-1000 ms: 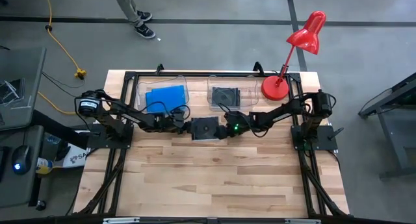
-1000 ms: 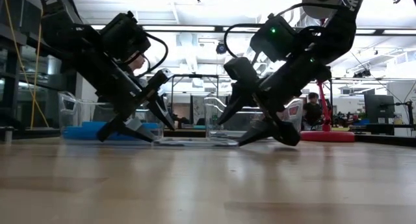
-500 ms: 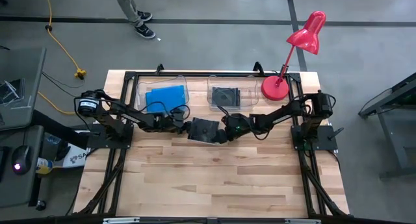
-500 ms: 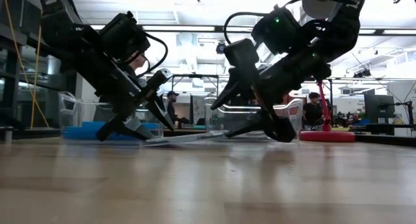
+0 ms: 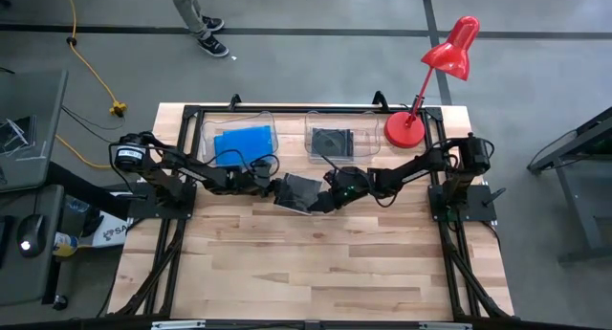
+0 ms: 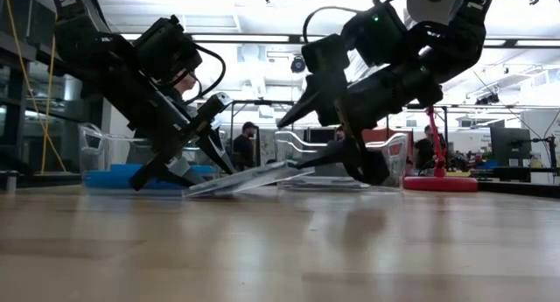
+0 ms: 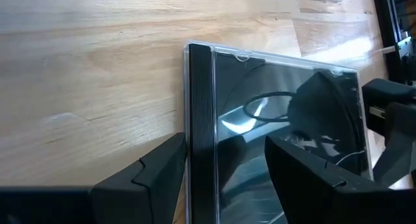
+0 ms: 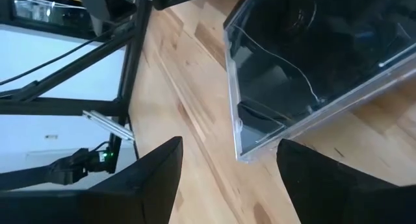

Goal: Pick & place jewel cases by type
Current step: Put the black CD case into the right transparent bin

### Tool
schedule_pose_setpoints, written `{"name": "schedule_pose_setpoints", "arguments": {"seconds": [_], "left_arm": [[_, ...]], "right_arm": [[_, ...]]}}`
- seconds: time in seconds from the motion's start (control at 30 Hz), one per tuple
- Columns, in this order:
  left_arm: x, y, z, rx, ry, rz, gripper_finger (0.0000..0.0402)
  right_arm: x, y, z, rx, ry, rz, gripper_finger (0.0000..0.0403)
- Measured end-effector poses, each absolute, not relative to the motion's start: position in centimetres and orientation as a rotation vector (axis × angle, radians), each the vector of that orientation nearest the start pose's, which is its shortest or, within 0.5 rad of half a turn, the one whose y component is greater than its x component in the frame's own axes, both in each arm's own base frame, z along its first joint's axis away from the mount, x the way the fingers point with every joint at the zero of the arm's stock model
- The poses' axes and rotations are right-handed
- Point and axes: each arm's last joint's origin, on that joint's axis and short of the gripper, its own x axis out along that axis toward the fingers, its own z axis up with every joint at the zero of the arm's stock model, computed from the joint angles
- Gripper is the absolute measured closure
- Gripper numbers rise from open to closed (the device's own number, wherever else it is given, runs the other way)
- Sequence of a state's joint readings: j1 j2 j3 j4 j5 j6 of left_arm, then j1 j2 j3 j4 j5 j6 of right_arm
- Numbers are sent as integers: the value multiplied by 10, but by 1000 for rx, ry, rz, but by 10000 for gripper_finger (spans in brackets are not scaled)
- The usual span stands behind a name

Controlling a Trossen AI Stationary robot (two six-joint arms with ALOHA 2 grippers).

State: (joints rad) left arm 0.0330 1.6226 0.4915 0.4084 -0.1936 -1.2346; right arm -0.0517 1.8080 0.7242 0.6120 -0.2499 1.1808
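Mid-bench, toward the far edge: black case [image 5: 298, 192], tilted, one side raised. Left claw [image 7: 221, 165] spread open astride its low spine; right claw [image 6: 319, 136] open around the raised side, no firm hold. Your risk: case slips flat or skids.

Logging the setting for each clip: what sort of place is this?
Probably a robotics lab or workshop: a wooden workbench on a grey concrete floor, yellow cable trailing, and desks with monitors behind.

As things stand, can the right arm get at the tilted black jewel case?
Probably yes: the right tool is already at the raised edge of the black jewel case, fingers open, while the left tool braces the other edge.
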Motion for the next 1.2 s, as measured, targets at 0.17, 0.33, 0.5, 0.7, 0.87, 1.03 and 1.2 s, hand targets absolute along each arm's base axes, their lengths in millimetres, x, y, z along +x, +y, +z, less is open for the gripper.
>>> {"name": "schedule_pose_setpoints", "arguments": {"seconds": [0.17,0.33,0.5,0.7,0.87,1.03,1.2], "left_arm": [[264,14,108,-1116,487,626,190],[264,14,108,-1117,484,624,190],[265,14,108,-1119,480,621,190],[267,14,110,-1124,450,606,190],[267,14,111,-1127,441,601,190],[268,14,111,-1131,435,597,190],[268,15,112,-1135,428,594,190]], "right_arm": [[336,-10,131,1219,512,-73,162],[339,-10,137,1205,466,-29,162],[339,-10,137,1194,467,-24,162],[340,-10,140,1183,430,-3,162],[341,-10,141,1167,420,7,163],[342,-12,144,1157,387,24,163],[346,-14,149,1138,380,42,163]]}}
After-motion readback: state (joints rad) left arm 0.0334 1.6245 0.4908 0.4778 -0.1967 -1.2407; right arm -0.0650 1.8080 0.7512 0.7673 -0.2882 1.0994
